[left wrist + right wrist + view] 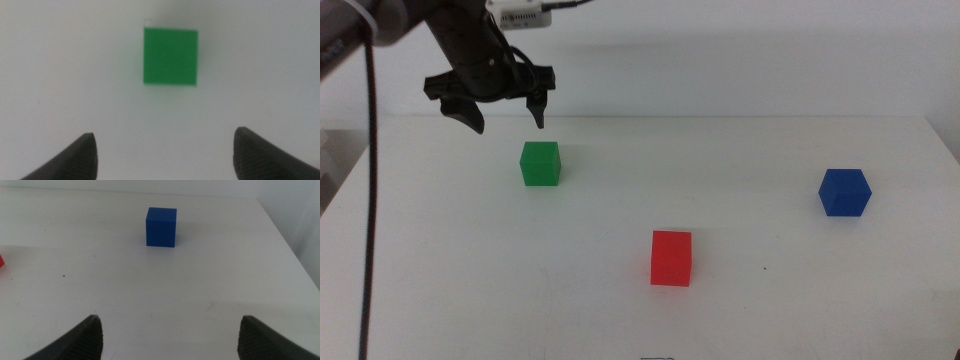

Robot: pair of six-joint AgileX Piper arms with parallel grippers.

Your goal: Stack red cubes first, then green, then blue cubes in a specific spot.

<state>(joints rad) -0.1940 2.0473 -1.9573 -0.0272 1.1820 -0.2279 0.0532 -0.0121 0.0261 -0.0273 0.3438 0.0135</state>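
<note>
White table (740,320): all three cubes rest on it singly, well apart, none stacked.

My left arm (470,45) comes in from the upper left of the middle view. My left gripper (507,112) hangs above the table, just behind the green cube (540,163) and not touching it; jaws spread wide, nothing between them. Left wrist view: the green cube (170,56) lies ahead of the jaw tips, roughly centred on the gap, top face toward the camera.

My right gripper (170,340) is outside the middle view. Its wrist view shows jaws spread wide, empty, well above the table, with the blue cube (161,226) well ahead.

Blue cube (844,192): right side of the table. Red cube (671,258): near centre, toward the front, between the other two and nearer the camera.
</note>
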